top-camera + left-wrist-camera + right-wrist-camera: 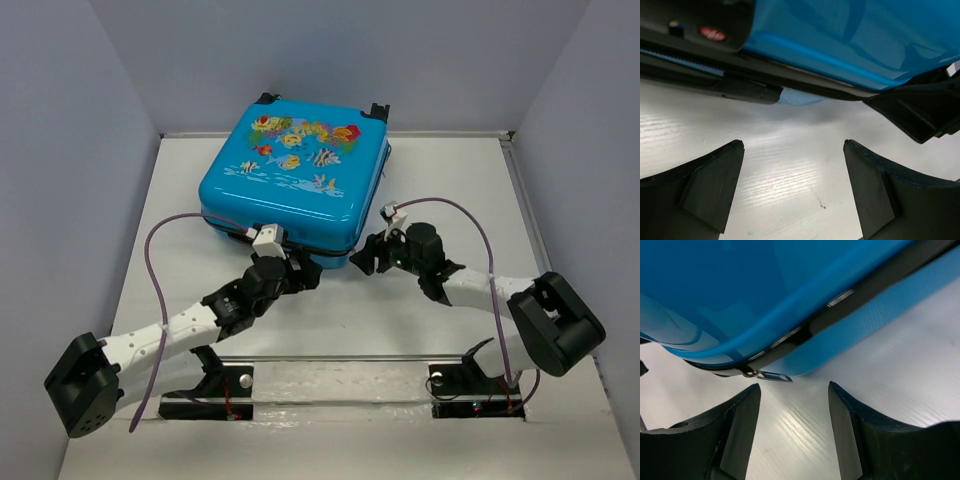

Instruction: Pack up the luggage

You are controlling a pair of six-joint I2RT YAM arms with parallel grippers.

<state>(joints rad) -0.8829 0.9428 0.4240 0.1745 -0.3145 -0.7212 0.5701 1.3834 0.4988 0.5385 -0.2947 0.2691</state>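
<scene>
The blue luggage (pixel 290 180) lies flat and closed on the table, fish print face up, wheels at the far edge. Its near edge with the black zipper band fills the top of the left wrist view (pixel 850 40) and the right wrist view (pixel 740 295). A small metal zipper pull (pixel 771 375) hangs from the zipper line just beyond my right gripper's left finger. My left gripper (pixel 305 275) is open and empty just short of the near edge; it also shows in its wrist view (pixel 794 145). My right gripper (pixel 368 257) is open and empty at the near right corner; its wrist view shows it too (pixel 794 386).
The white table (pixel 400 320) is enclosed by grey walls on three sides. Purple cables loop from both arms. The arm bases sit on a rail at the near edge. My right gripper's black body shows at the right of the left wrist view (pixel 920 110).
</scene>
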